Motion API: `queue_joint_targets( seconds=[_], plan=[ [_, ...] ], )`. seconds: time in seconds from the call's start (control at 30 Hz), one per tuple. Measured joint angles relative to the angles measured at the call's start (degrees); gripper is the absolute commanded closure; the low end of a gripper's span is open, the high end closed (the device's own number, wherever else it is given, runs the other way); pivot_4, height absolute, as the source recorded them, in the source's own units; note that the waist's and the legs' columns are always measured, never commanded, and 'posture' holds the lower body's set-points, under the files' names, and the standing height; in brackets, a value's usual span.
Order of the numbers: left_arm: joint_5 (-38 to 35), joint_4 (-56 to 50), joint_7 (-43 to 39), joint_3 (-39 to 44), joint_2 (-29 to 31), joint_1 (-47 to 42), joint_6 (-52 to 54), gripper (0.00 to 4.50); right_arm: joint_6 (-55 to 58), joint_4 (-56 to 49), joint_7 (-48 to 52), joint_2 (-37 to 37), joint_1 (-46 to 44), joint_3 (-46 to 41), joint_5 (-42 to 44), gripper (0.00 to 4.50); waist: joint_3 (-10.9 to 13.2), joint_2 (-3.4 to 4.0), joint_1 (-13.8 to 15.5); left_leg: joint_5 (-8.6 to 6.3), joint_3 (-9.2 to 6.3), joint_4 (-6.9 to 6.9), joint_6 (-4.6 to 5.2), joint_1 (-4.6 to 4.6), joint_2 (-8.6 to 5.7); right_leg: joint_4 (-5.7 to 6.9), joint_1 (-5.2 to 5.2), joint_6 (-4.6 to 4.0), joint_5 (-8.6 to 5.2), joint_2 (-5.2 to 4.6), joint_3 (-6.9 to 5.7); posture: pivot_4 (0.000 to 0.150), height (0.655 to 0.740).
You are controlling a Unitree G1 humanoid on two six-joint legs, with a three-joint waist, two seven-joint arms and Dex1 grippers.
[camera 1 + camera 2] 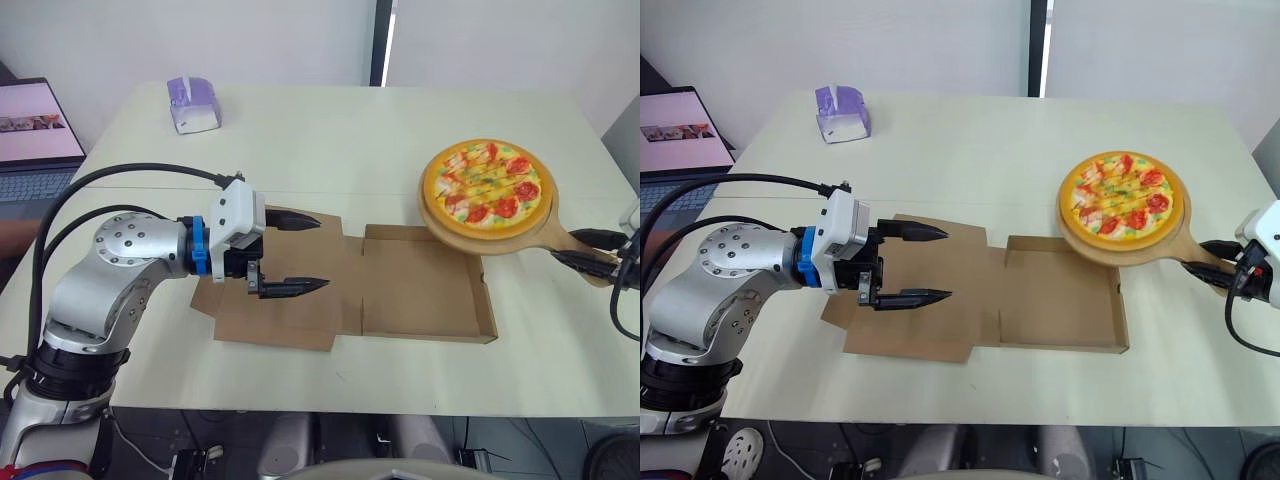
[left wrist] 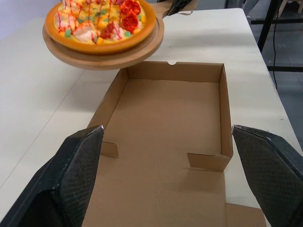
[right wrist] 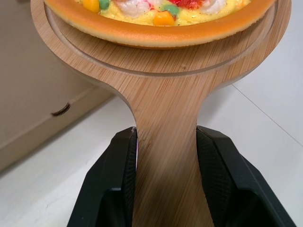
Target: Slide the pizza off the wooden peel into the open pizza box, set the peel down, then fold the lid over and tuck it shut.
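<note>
The pizza (image 1: 487, 185) lies on the round wooden peel (image 1: 548, 231), held in the air just beyond the far right corner of the open cardboard pizza box (image 1: 420, 285). My right gripper (image 1: 590, 250) is shut on the peel's handle (image 3: 165, 156) at the right edge of the table. The box tray is empty; its lid (image 1: 285, 300) lies flat to the left. My left gripper (image 1: 305, 255) hovers open over the lid, fingers pointing toward the tray (image 2: 165, 113).
A purple and white tissue box (image 1: 193, 104) stands at the far left of the white table (image 1: 330, 130). A laptop (image 1: 35, 135) sits off the table's left side. Bare tabletop lies behind and to the right of the box.
</note>
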Motion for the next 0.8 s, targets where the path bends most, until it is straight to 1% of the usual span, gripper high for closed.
queue_joint_targets(
  seconds=[0.23, 0.53, 0.73, 0.8],
  plan=[
    [-1.7, -0.9, -1.7, 0.1, 1.6, 0.1, 0.8, 0.0, -8.9, 0.0, 3.4, -1.0, 3.0, 0.0, -5.4, 2.91, 0.0, 0.0, 0.0, 0.0, -0.03, 0.0, -0.01, -0.13, 0.0, -0.18, -0.01, 0.03, 0.02, 0.0, -0.03, 0.15, 0.7251],
    [-2.2, -1.1, -2.3, 0.1, 1.7, 0.1, 0.8, 0.0, -16.7, 0.3, 4.5, -2.1, 3.1, 0.2, -10.1, 2.91, 0.0, 0.0, 0.0, 0.01, -0.05, 0.01, -0.01, -0.14, 0.0, -0.19, -0.01, 0.02, 0.02, 0.0, -0.04, 0.15, 0.7251],
    [-2.1, -1.1, -2.1, 0.1, 1.7, 0.2, 0.8, 0.0, -22.1, 4.3, 4.1, -2.8, 0.7, 0.8, -12.9, 2.91, 0.0, 0.0, 0.0, 0.01, -0.04, 0.01, -0.02, -0.14, 0.0, -0.19, -0.01, 0.01, 0.02, 0.0, -0.04, 0.15, 0.7251],
    [-2.1, -1.1, -2.1, 0.1, 1.7, 0.2, 0.8, 0.0, -24.0, 6.7, 3.8, -3.6, -1.5, 1.0, -13.8, 2.91, 0.0, 0.03, 0.0, 0.01, -0.01, 0.02, -0.02, -0.14, 0.0, -0.19, -0.01, 0.01, 0.02, -0.01, -0.03, 0.15, 0.7251]
  ],
)
